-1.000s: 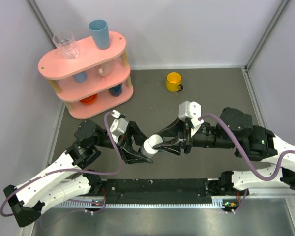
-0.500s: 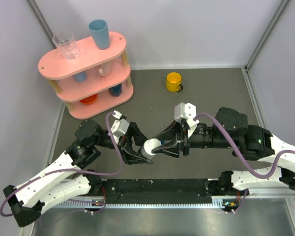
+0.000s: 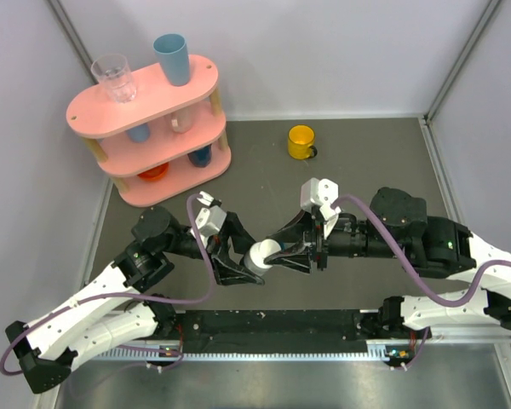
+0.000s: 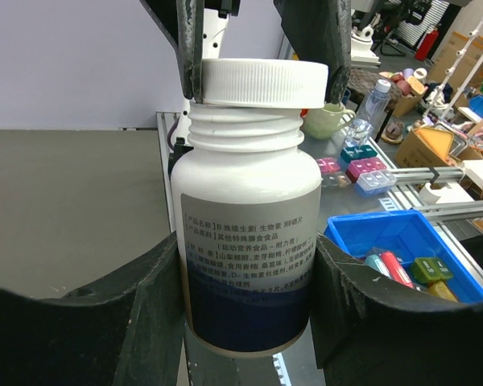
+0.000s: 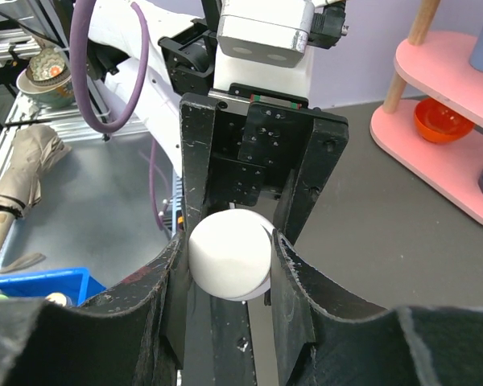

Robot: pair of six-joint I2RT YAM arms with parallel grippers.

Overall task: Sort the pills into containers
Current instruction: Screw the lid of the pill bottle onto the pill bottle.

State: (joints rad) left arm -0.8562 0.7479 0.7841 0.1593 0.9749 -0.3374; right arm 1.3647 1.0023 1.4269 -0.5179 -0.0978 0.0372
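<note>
White plastic pill bottle [image 3: 257,256] with a grey-and-blue printed label hangs above the dark grey table mat [image 3: 366,162], roughly upright between the two arms at the near middle of the table. The left gripper [image 3: 241,256] is clamped on the bottle's lower body, one finger on each side. The right gripper [image 5: 229,281] is closed on the white ribbed screw cap [image 4: 258,80], which faces up (bare neck threads show just below the cap). Well behind stand a small yellow mug [image 3: 301,141] and a pink three-tier wooden shelf [image 3: 145,128] with cups.
</note>
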